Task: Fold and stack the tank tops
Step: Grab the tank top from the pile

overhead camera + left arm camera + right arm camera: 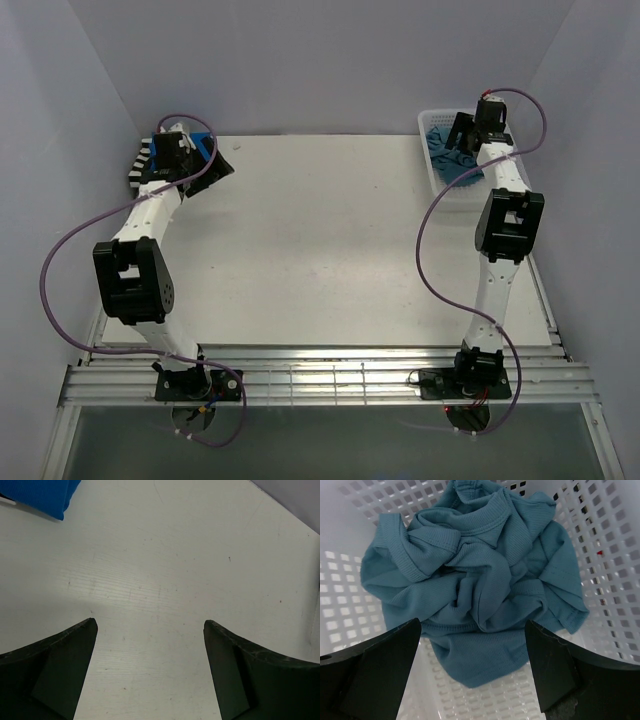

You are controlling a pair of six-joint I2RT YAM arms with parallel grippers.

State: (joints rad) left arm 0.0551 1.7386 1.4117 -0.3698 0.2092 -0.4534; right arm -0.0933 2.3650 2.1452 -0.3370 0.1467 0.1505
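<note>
Striped top (138,165), black and white, at the far left corner of the table (320,240), partly hidden under the left arm. Right beside it, toward the middle, bright blue top (203,147), looking flat and tidy; impossible to tell from above whether lying on the striped one or only touching it.

Left claw (150,625) high over the table near this corner, spread wide, holding nothing. Between its two dark fingers only bare white table with small scratches. A corner of the blue top in the upper left of the left wrist view, well apart from both fingers.

Middle of the table bare, with a soft shine from the light.

At the far right corner, white plastic basket (436,186) with lattice walls. Inside it, teal top (480,580), crumpled into a loose heap with many folds, hems and ribbed edges turned up, resting on the basket floor and reaching close to the walls.

Right claw (472,625) above the basket, pointed down at the teal top, also spread wide and gripping nothing. Cannot tell whether its fingertips touch the cloth.
</note>
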